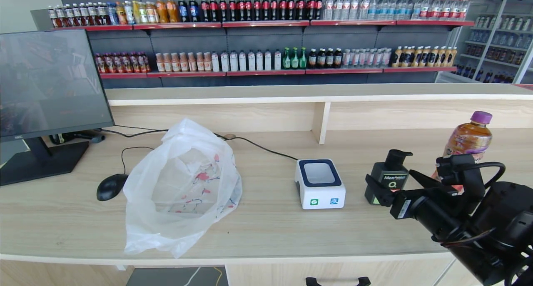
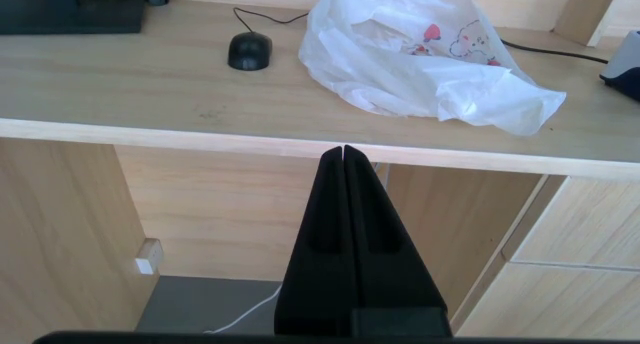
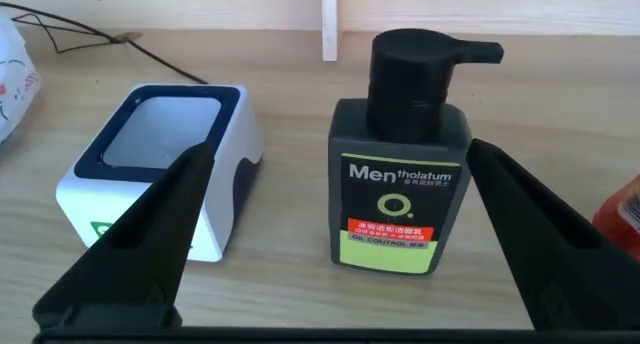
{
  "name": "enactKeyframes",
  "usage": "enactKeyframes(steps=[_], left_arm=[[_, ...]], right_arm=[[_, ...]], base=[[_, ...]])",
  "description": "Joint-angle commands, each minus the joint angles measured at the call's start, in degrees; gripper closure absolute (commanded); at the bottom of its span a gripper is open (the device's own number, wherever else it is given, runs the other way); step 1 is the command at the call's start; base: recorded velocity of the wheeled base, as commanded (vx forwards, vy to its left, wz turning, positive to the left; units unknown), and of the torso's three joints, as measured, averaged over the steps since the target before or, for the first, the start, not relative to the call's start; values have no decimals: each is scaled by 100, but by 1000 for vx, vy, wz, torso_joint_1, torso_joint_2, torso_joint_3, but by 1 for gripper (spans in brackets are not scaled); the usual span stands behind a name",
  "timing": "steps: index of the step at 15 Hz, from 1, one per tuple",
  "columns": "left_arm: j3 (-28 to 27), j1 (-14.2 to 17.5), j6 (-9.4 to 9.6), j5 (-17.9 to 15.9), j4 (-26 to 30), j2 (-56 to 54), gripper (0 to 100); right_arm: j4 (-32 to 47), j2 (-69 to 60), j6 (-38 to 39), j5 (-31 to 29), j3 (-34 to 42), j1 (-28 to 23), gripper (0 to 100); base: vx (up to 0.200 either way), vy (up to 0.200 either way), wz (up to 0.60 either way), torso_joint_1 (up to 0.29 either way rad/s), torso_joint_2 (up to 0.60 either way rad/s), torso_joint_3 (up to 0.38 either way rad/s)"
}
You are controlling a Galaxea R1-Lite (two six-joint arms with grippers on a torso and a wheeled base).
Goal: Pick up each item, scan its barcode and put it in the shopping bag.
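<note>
The first pick is judged in hand: the pump bottle (image 3: 398, 199), upright on the counter (image 1: 270, 230) beside the scanner (image 1: 320, 184), is faced by the wide-spread right gripper (image 3: 340, 154), to be advanced and closed around it.

Bright, even, sharp; soft shadows

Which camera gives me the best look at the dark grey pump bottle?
The right wrist view: the dark grey pump bottle stands upright, label facing the camera, framed by the open right gripper. The head view has it farther off, partly hidden behind that gripper. The left wrist view faces the white plastic bag.
</note>
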Motion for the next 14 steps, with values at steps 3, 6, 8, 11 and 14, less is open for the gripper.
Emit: enactKeyframes(steps=[3,6,8,11,14], left_arm=[[-6,0,-1,0,1,-2,100],[2,0,-1,0,1,-2,100],[-6,0,-1,0,1,-2,100],[2,0,-1,0,1,-2,100],[2,0,-1,0,1,-2,100]], right_arm=[[-6,338,45,-2,-232,-11,0],[-6,355,45,-2,-232,-11,0],[-6,355,54,-2,-214,-29,0],[-6,311,54,-2,-196,-29,0],[-6,302,45,-2,-240,-46,0]], base=[[0,0,0,0,0,0],[0,0,0,0,0,0],[0,0,0,0,0,0],[0,0,0,0,0,0],[0,0,0,0,0,0]])
